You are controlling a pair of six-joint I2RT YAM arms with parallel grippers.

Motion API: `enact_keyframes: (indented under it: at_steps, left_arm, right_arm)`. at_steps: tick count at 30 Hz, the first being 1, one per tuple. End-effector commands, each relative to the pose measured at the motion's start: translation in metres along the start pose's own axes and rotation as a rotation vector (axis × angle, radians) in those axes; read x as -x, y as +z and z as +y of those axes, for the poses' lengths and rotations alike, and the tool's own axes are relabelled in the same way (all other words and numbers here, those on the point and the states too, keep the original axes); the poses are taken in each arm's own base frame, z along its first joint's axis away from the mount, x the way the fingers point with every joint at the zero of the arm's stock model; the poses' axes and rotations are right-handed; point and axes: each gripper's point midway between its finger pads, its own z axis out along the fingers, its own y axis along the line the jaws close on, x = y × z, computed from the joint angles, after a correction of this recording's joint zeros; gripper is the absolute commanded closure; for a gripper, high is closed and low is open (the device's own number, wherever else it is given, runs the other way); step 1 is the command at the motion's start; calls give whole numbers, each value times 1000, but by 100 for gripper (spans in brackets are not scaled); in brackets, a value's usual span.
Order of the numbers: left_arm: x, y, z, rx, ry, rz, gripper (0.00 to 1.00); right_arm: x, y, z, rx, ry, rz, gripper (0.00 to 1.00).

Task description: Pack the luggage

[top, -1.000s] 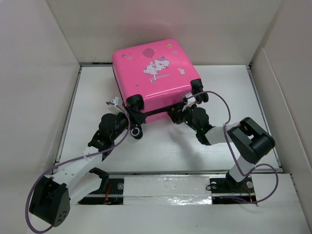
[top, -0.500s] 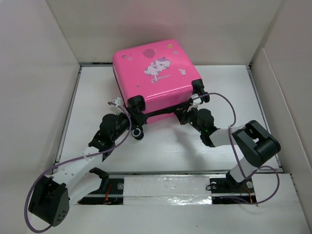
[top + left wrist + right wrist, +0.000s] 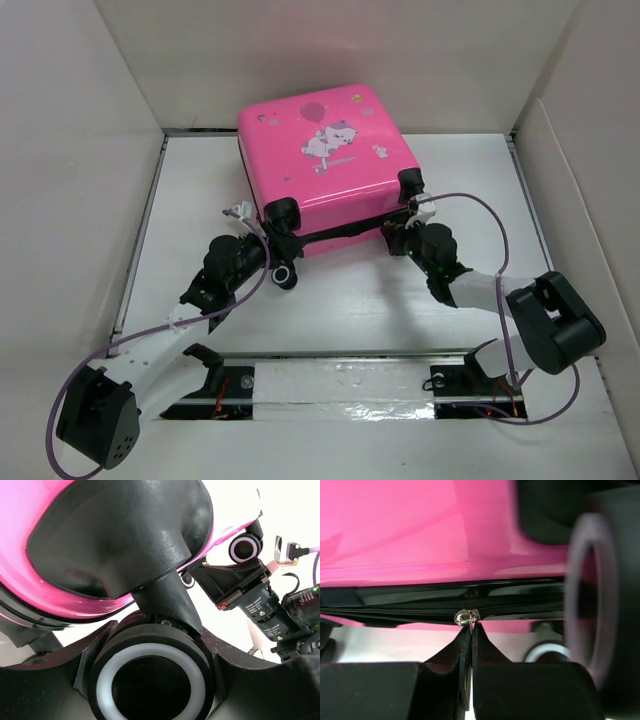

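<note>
Lying flat and lid-down on the white table (image 3: 340, 310), the pink suitcase (image 3: 320, 170) turns its wheeled end toward the arm bases. On its near seam, the right gripper (image 3: 469, 635) has its fingers pressed together on the silver zipper pull (image 3: 467, 616), apparently to drag the zip closed. At its near-left corner, the left gripper (image 3: 275, 262) clasps a black caster wheel (image 3: 150, 682) between its jaws, probably bracing the case against that pull

The top view looks down from above the near side over the whole desk (image 3: 350, 305). Both wrist views sit tight against the near edge of the luggage (image 3: 325, 170), which the top view shares.
</note>
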Motion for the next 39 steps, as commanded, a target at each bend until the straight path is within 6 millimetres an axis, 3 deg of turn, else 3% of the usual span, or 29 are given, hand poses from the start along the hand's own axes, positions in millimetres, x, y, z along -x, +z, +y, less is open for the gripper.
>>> enact_keyframes:
  at_steps: [1,4,5,7,8,9,11,12,13,15,17,18,26,28,32,36,37,39]
  left_arm:
    - [90,-17,-65,-196,48,-328,100]
    - [86,-11,-73,-247,28,-299,100]
    - [82,-10,-79,-270,20,-281,100]
    - [80,-4,-87,-313,4,-259,100]
    - [76,-3,-91,-342,-5,-236,100]
    - [78,-2,-97,-363,-17,-227,100]
    - [77,-3,-106,-402,-19,-203,100]
    - [80,-5,-113,-422,-24,-203,100]
    - [82,-8,-118,-436,-23,-200,100]
    - [84,-14,-130,-477,-23,-190,100]
    - [85,-24,-142,-527,-37,-178,100]
    - [87,-27,-147,-543,-38,-179,100]
    - [86,-43,-166,-631,-90,-137,100]
    - [86,-44,-166,-636,-95,-136,100]
    - [93,-43,-150,-535,-80,-202,100]
    - [80,-40,-143,-557,-109,-170,100]
    - [75,-36,-139,-549,-124,-154,100]
    - [71,-31,-127,-499,-126,-153,100]
  right_arm:
    - [40,-2,-15,-84,-18,-114,100]
    - [29,4,41,64,-21,-76,100]
    - [29,5,87,166,-27,-72,100]
    - [9,10,129,246,-18,-28,100]
    - [21,13,158,315,1,-62,100]
    - [-2,9,194,405,11,-10,100]
    - [-5,6,232,502,34,-17,100]
    - [-1,1,262,568,46,-21,100]
    - [-17,-2,279,627,40,19,100]
    - [-11,-5,312,710,61,0,100]
    - [-33,-12,338,800,78,43,100]
    - [-23,-17,350,850,112,-5,100]
    - [13,-38,391,1078,449,-138,100]
    - [10,-39,394,1083,480,-135,100]
    - [8,-26,364,944,569,-152,100]
    - [2,-26,361,947,630,-137,100]
    - [-2,-28,359,948,632,-133,97]
    - [-2,-30,347,929,632,-151,78]
